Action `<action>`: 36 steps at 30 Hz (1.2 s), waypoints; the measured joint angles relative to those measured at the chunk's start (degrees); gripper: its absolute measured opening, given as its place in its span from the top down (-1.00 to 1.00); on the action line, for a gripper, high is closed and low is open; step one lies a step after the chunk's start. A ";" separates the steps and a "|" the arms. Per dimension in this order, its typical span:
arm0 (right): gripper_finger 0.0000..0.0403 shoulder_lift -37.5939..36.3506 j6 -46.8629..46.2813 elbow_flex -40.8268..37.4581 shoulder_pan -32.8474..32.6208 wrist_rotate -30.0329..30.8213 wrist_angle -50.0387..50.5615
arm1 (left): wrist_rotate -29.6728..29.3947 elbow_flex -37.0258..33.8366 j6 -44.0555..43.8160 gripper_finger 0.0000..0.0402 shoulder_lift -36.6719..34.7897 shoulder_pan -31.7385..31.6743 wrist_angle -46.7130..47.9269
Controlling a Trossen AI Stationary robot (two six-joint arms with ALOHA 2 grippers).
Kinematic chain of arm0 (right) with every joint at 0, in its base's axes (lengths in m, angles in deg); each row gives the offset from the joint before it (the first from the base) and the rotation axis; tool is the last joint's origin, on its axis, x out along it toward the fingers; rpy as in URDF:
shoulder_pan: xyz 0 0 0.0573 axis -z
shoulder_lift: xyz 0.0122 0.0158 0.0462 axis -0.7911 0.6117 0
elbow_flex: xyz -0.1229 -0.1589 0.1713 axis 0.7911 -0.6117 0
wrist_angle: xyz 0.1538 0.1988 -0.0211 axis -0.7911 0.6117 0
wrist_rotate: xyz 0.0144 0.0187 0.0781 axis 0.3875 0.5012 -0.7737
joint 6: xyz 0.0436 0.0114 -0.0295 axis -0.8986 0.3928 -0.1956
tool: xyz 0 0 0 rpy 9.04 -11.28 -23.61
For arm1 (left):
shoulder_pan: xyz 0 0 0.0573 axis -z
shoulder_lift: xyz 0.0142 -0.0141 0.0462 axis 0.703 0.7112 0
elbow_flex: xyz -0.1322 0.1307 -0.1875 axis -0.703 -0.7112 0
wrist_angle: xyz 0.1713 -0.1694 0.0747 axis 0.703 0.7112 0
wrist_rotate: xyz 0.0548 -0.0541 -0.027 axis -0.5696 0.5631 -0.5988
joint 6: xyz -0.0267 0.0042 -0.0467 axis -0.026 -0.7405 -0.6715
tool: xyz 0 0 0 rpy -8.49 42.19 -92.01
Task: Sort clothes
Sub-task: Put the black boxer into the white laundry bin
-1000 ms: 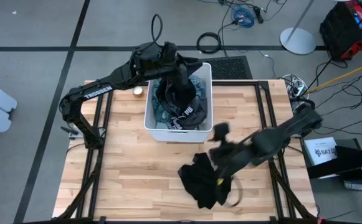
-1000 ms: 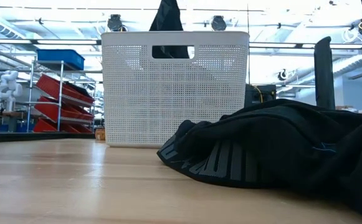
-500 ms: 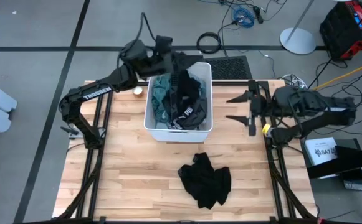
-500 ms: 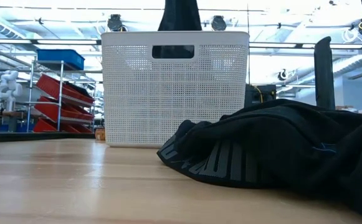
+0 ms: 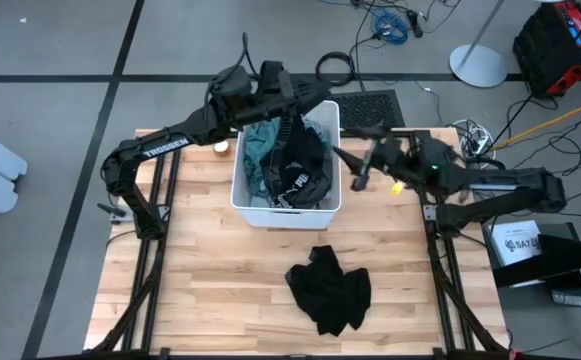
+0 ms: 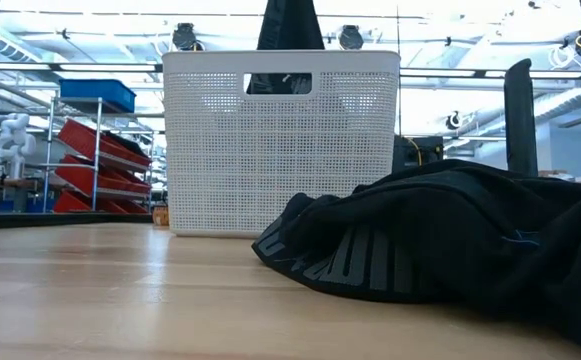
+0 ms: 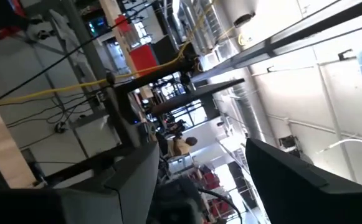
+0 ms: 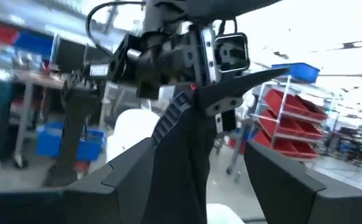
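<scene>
while a black strip [image 5: 295,160] hangs caught behind the left gripper's open, empty fingers above the bin [image 5: 285,215], the right gripper [image 5: 350,168] has swung in from the right table edge and now sits just right of the bin's right wall, fingers spread wide and empty, pointing at the strip. the right wrist view looks straight at that hanging cloth between its own open fingers, so pulling it free looks like the step in hand.

the strip's upper end is raised over the far rim, and its lower end still lies in the bin on the other clothes, next to a teal piece [image 5: 258,140]. a black pile [image 5: 330,290] already lies on the table [image 5: 200,290], near and a little right of the bin, so the dark pieces seem to go there; most of the sorting remains.

room is tight at the bin, but the right fingers are already higher than its rim, with a clear way to the cloth. the table's left half and near edge are free, well apart from both arms.
</scene>
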 joint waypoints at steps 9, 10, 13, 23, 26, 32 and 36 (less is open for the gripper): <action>-0.18 14.10 -8.73 4.08 6.01 -9.51 -6.40 | 2.35 0.00 3.04 -0.25 -0.07 -0.04 -0.27; -0.18 15.25 -9.60 4.77 6.24 -11.19 -6.42 | 2.57 0.00 3.26 -0.25 -0.07 -0.01 -0.19; -0.18 18.04 -11.22 6.83 6.40 -13.25 -6.24 | 3.33 0.00 3.37 -0.25 -0.07 -0.03 -0.18; 0.49 22.34 -13.58 11.91 6.75 -9.61 -2.46 | 6.07 0.00 6.78 -0.25 -0.07 -0.38 0.04; 0.90 22.47 -12.10 12.53 6.88 -9.58 -1.25 | 6.52 0.00 7.35 -0.25 -0.07 -0.54 0.06; 0.99 19.74 -11.35 12.58 6.14 -9.65 1.62 | 8.74 0.00 8.62 -0.25 -0.07 -1.45 0.05; 1.00 16.35 -10.76 12.61 4.24 -9.55 8.15 | 8.80 0.00 10.72 -0.25 -0.07 -3.30 0.27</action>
